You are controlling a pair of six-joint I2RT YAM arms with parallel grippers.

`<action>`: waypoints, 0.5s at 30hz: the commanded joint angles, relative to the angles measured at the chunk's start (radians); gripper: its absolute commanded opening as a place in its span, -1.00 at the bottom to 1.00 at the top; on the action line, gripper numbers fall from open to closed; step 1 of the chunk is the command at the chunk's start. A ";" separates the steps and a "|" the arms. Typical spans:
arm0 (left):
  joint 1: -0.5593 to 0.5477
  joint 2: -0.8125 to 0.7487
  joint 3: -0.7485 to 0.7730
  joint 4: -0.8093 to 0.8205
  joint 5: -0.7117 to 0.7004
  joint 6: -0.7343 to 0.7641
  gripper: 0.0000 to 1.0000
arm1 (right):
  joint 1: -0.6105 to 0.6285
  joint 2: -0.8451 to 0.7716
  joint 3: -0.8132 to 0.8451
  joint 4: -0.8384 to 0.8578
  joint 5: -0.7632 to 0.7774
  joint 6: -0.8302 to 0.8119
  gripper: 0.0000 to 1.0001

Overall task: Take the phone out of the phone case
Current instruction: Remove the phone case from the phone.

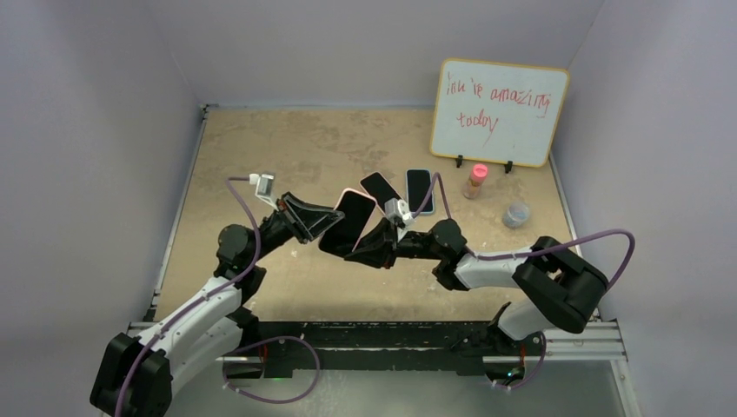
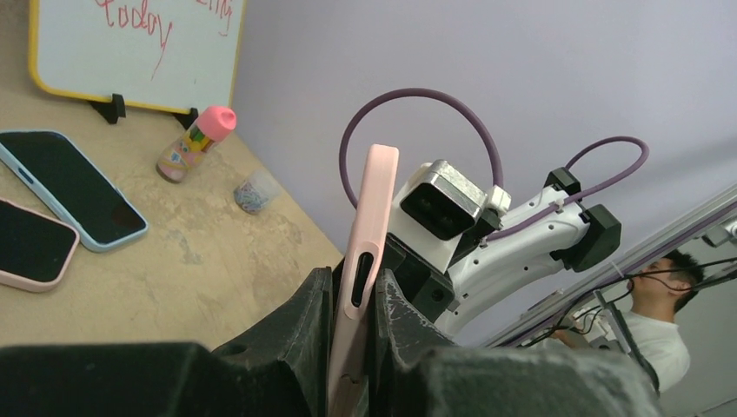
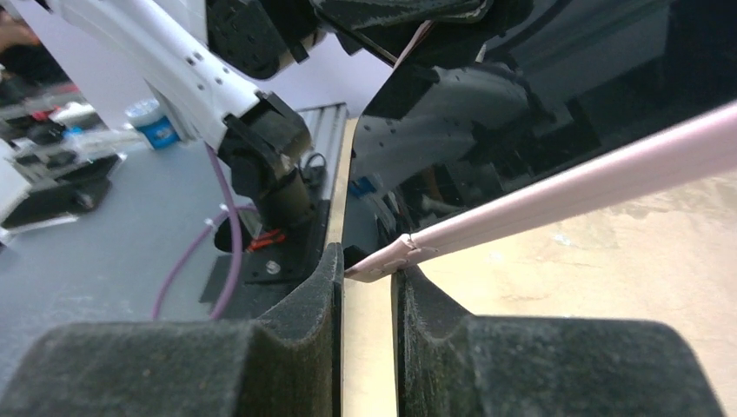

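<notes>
A phone in a pink case [image 1: 349, 219] is held tilted above the table between both arms. My left gripper [image 1: 333, 222] is shut on it; in the left wrist view the pink case [image 2: 369, 217] stands edge-on between the jaws of that gripper [image 2: 354, 291]. My right gripper [image 1: 371, 247] meets the phone's lower corner. In the right wrist view the jaws stand narrowly apart, and the right gripper [image 3: 369, 265] pinches the pink case's corner [image 3: 387, 258] at its tips. The dark screen [image 3: 521, 95] faces up.
Two more phones lie behind: a dark one [image 1: 380, 186] and one in a blue case [image 1: 419, 190]. A whiteboard [image 1: 500, 111] stands at the back right. A pink-capped bottle [image 1: 476, 181] and a small jar [image 1: 516, 214] stand in front of it.
</notes>
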 commanded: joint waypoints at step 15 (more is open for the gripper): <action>-0.011 0.037 0.002 -0.111 -0.080 -0.240 -1.00 | 0.010 -0.058 0.087 -0.172 0.002 -0.545 -0.94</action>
